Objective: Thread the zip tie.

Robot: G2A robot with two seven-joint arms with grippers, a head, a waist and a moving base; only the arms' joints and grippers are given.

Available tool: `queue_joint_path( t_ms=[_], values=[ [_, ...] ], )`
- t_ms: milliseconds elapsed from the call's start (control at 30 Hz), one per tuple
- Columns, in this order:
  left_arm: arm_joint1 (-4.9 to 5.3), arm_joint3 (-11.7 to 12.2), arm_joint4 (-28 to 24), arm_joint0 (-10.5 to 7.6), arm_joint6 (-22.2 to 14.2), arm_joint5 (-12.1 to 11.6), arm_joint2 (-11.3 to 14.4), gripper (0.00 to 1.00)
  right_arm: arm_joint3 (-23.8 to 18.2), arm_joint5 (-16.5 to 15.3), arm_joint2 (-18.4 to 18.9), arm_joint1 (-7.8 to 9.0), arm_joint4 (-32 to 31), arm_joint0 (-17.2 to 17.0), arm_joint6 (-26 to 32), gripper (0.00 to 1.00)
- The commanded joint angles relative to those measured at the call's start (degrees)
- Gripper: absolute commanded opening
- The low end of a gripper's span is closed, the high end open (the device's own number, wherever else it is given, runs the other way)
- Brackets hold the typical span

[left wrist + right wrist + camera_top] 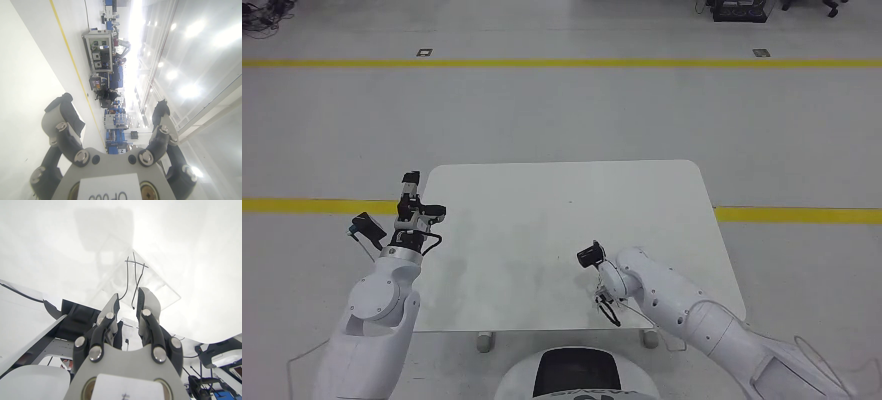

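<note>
Nearest the lens, the right gripper [129, 293] hangs over the near right part of the white table [562, 210], its two fingers parted by a narrow gap with the end of a black zip tie between them. The left gripper [113, 100] stands at the table's left edge, fingers spread wide and empty. Just beyond the right gripper sits a clear tray [171, 295] holding several thin black zip ties [135, 275], crossed over one another, one end curling close to a finger.

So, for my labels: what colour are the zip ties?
Black zip ties; clearest in the right wrist view.
</note>
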Motion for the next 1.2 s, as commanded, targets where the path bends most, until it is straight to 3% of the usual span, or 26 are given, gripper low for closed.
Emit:
queue_joint_path(
  t_ms=[0, 533, 967, 1167],
  values=[
    [0.00, 0.0, 0.0, 0.00, 0.0, 0.0, 0.0, 1.00, 0.7, 0.1, -0.2, -0.29, -0.1, 0.2, 0.0, 0.21],
    [0.00, 0.0, 0.0, 0.00, 0.0, 0.0, 0.0, 1.00, 5.2, 0.1, 0.4, -2.65, -1.9, 0.1, 0.0, 0.18],
    [0.00, 0.0, 0.0, 0.00, 0.0, 0.0, 0.0, 1.00, 6.4, 0.1, 2.0, -3.90, -4.2, -0.6, 0.4, 0.00],
    [0.00, 0.0, 0.0, 0.00, 0.0, 0.0, 0.0, 1.00, 5.8, 0.1, 3.1, -4.11, -5.6, -1.1, 1.0, 0.00]
  ],
)
